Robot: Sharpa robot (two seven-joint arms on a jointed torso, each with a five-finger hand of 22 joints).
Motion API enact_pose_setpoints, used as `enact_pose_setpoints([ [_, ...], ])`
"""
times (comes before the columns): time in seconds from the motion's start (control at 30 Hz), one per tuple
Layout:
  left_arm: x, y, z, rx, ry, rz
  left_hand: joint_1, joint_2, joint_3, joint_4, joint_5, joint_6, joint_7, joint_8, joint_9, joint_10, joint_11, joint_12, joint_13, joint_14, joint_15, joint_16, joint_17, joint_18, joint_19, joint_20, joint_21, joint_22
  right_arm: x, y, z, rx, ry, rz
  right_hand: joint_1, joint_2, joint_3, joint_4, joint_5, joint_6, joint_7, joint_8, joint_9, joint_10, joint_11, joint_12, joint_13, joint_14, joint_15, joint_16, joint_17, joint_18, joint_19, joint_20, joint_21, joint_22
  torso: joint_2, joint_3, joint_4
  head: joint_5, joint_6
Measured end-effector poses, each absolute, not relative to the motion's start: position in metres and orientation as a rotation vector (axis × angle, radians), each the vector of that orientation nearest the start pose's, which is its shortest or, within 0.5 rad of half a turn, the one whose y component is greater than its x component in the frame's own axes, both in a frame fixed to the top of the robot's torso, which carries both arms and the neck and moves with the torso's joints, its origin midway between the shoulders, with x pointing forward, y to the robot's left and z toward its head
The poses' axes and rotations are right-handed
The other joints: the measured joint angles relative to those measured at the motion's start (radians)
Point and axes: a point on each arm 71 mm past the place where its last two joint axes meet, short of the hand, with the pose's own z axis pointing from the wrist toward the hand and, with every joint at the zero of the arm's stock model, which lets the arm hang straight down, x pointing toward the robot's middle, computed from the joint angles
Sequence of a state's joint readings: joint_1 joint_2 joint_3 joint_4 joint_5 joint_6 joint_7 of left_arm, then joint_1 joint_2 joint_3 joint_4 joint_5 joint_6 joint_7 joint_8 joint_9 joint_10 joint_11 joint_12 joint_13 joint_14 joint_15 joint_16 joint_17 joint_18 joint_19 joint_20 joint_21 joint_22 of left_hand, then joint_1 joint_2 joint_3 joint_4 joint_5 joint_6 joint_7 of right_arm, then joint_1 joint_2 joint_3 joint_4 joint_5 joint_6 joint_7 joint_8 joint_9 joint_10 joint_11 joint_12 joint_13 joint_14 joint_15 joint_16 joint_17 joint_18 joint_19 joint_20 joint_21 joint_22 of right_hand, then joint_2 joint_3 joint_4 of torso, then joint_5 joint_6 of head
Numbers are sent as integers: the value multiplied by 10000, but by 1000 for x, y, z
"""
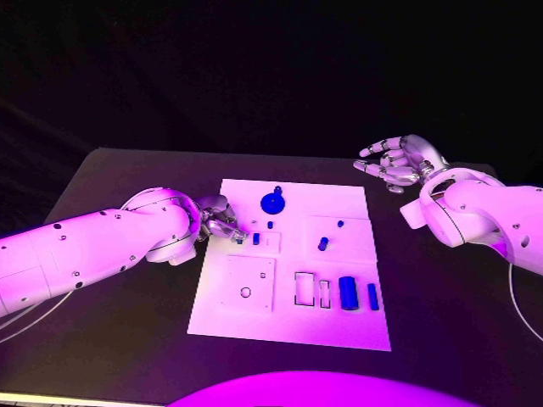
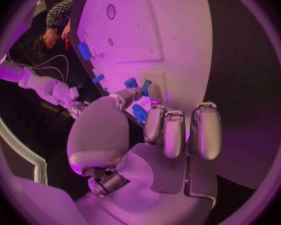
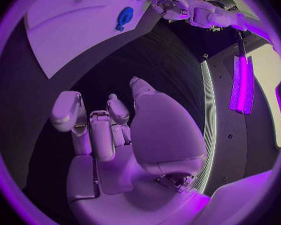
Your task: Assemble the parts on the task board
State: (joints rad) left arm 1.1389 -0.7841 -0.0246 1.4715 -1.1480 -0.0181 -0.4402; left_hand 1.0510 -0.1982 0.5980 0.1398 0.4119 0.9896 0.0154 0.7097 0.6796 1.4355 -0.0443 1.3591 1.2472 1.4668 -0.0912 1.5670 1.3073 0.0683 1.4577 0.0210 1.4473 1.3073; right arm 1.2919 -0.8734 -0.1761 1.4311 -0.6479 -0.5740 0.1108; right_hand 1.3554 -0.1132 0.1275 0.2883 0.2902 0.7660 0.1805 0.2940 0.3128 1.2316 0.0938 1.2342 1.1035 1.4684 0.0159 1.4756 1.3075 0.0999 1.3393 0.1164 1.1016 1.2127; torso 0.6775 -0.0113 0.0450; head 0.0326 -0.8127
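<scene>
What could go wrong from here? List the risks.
1. The left hand works at the task board's left edge among small blue parts; its fingertips could knock one aside.
2. The board looks unfixed, so pressing there might shift it.
3. The right hand hovers off the board, giving no support.

The left hand (image 1: 214, 217) covers the task board's (image 1: 299, 322) left edge, and whether its fingertips grip the small blue part (image 1: 254, 239) beside them cannot be told; in the left wrist view a fingertip hides part of that piece. The small pegs (image 1: 339, 224) are too small to identify
</scene>
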Motion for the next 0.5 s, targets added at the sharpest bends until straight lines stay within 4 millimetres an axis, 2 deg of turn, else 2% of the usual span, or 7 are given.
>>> enact_pose_setpoints([
  [0.5, 479, 203, -245, -2216, 22015, -4602, -84, -84, -1017, 715, -267, 27, -49, -58, -138, -6, -4, -61, -14, 0, 1, 0, 8, 1, 1, 1, 0, 0, 506, -264, -184, 6093, 15195, 8605, 0, 0, 0, 0, 0, 0, 0, 0, 1, 0, 0, 0, 0, 0, 0, 0, -1, 0, 0, 0, 0, 0, -1, -7, 1, -6, 20],
])
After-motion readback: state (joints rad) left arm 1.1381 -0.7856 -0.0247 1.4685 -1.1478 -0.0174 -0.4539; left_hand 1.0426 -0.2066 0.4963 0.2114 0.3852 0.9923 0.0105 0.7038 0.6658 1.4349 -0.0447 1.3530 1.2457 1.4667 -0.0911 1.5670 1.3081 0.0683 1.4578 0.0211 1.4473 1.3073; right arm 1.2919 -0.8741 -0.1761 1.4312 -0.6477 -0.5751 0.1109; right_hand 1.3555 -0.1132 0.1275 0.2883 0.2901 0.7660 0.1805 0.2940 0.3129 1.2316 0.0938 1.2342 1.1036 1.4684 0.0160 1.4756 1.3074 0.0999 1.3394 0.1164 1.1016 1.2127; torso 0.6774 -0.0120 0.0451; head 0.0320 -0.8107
